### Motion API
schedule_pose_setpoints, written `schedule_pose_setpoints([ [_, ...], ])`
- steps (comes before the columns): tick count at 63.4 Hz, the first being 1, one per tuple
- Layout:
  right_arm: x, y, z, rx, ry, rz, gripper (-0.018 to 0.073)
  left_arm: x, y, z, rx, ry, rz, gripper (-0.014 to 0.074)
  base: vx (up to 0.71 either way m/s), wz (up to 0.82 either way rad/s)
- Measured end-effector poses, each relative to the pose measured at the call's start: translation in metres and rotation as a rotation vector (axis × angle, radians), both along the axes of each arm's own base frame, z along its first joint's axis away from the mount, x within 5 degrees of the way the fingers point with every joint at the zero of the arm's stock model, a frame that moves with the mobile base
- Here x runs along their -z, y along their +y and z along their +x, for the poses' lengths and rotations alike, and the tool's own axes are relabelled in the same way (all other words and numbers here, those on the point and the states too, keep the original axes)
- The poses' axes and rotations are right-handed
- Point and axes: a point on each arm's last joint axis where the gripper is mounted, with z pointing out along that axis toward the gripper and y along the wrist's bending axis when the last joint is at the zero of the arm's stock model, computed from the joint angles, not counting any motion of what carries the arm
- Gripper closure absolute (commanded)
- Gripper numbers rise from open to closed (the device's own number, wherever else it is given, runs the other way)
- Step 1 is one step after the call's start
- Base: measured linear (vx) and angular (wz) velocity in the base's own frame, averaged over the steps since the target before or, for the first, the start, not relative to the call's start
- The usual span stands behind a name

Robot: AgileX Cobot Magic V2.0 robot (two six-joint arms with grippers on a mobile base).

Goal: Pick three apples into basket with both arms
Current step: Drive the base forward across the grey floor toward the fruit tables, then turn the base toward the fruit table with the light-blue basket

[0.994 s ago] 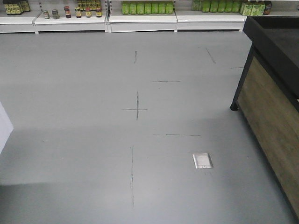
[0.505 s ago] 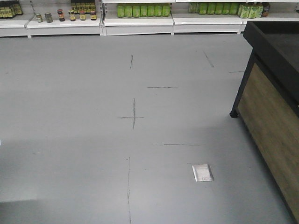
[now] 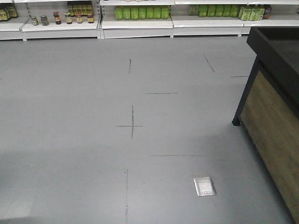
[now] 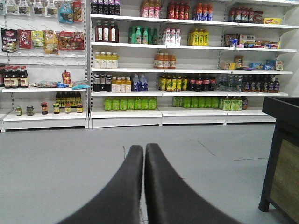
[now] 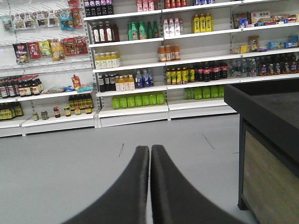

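**Both claws shut and empty on the shop floor, with no fruit in sight**

Nearest, the left claw (image 4: 144, 149) and right claw (image 5: 149, 149) are each pressed closed on nothing. They are held level and point forward, probably tucked for travel. Beyond them the grey floor (image 3: 70, 116) carries drawn crosses and a metal floor plate (image 3: 204, 185). The dark, wood-sided bench (image 3: 273, 121) stands to the right, its top partly in view. Stocked shelves (image 3: 135, 22) stand farthest. No view shows the apples or the basket.

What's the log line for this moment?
left end effector: shut, empty | right end effector: shut, empty | apples: not in view | basket: not in view | ahead: shelves | right: counter
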Motion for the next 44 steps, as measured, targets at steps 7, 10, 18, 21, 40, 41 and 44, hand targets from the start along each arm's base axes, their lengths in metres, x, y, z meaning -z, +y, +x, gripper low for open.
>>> schedule_pose_setpoints([
  [7, 0.0000, 0.0000, 0.0000, 0.000, 0.000, 0.000, 0.0568, 0.0000, 0.0000, 0.0000, 0.000, 0.000, 0.000, 0.0603, 0.17, -0.08],
  [10, 0.0000, 0.0000, 0.0000, 0.000, 0.000, 0.000, 0.0568, 0.0000, 0.0000, 0.0000, 0.000, 0.000, 0.000, 0.0603, 0.16, -0.16],
  [18, 0.0000, 0.0000, 0.0000, 0.000, 0.000, 0.000, 0.0568, 0.0000, 0.0000, 0.0000, 0.000, 0.000, 0.000, 0.0603, 0.16, -0.27],
  [21, 0.0000, 0.0000, 0.0000, 0.000, 0.000, 0.000, 0.0568, 0.0000, 0.0000, 0.0000, 0.000, 0.000, 0.000, 0.0603, 0.16, -0.34],
  [40, 0.0000, 0.0000, 0.0000, 0.000, 0.000, 0.000, 0.0568, 0.0000, 0.0000, 0.0000, 0.000, 0.000, 0.000, 0.0603, 0.14, -0.45],
  [41, 0.0000, 0.0000, 0.0000, 0.000, 0.000, 0.000, 0.0568, 0.0000, 0.0000, 0.0000, 0.000, 0.000, 0.000, 0.0603, 0.13, -0.51],
  [44, 0.0000, 0.0000, 0.0000, 0.000, 0.000, 0.000, 0.0568, 0.0000, 0.0000, 0.0000, 0.000, 0.000, 0.000, 0.0603, 0.13, -0.51],
])
